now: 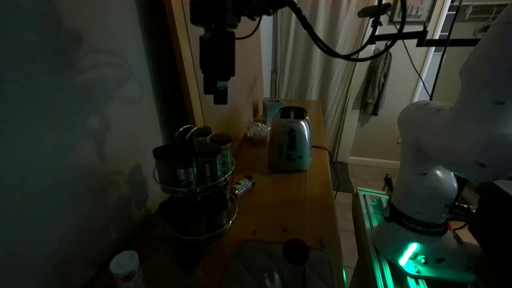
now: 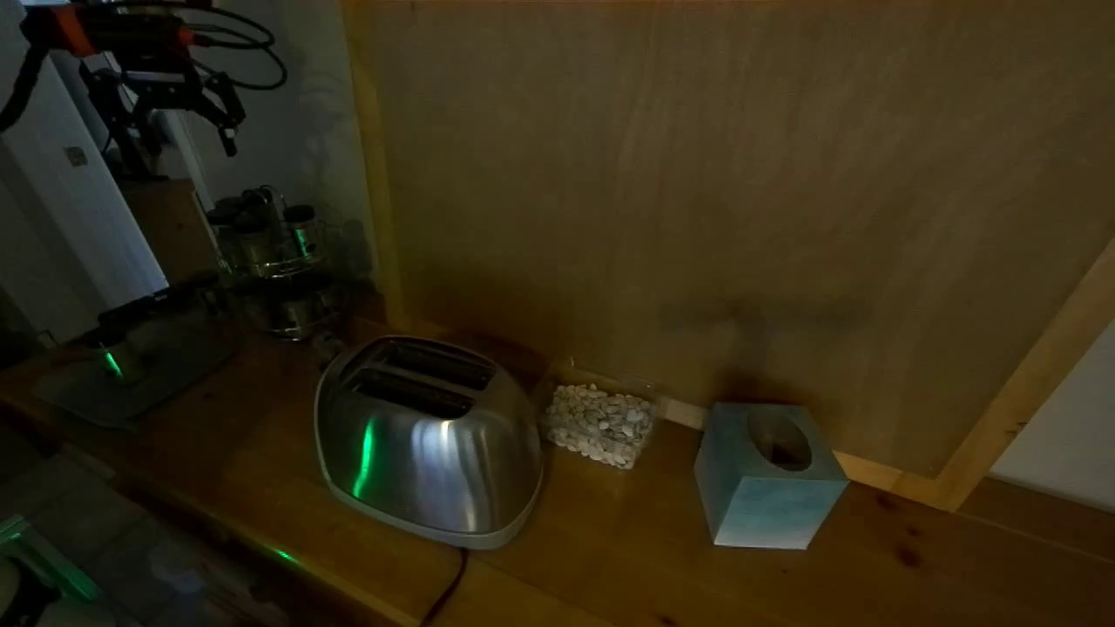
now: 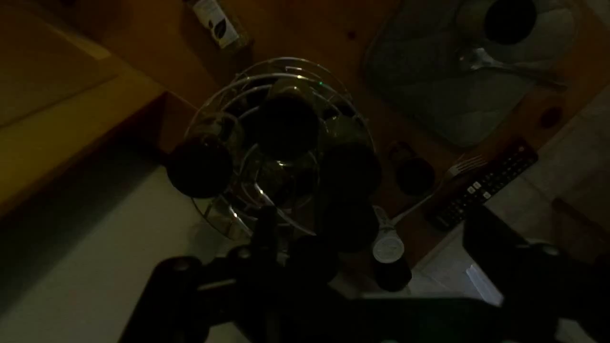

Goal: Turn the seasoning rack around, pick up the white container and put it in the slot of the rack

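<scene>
- Overhead, the pincer hangs above the seasoning rack, its fingers spread wide with nothing visible between them; a gap shows between it and the top of the rack.
- The white container stands upright, outside the rack, near the corner of the desk where the wall-side edge meets the end away from the toaster.
- Turning the rack looks like the step in hand. Fingers coming down off-centre could catch its wire or a jar lid, and the rack would then slide or tip instead of spinning.
- Dragged towards the wall-side edge, it could wedge against the wall.
- The upper tier's gap seems to face that wall; should the turn stop short, the pincer would probably lack room to set anything there.
- A shove towards the toaster end might roll the fallen jar lying beside the rack.
- In the wrist view a dark-lidded jar sits just beside the container, close to the end edge; one crooked approach could strike that neighbour or push either off.
- A fork and a remote near the same edge could be swept along.
- Dim light blends black fingers with dark lids, so misjudged height is a likely cause.
</scene>
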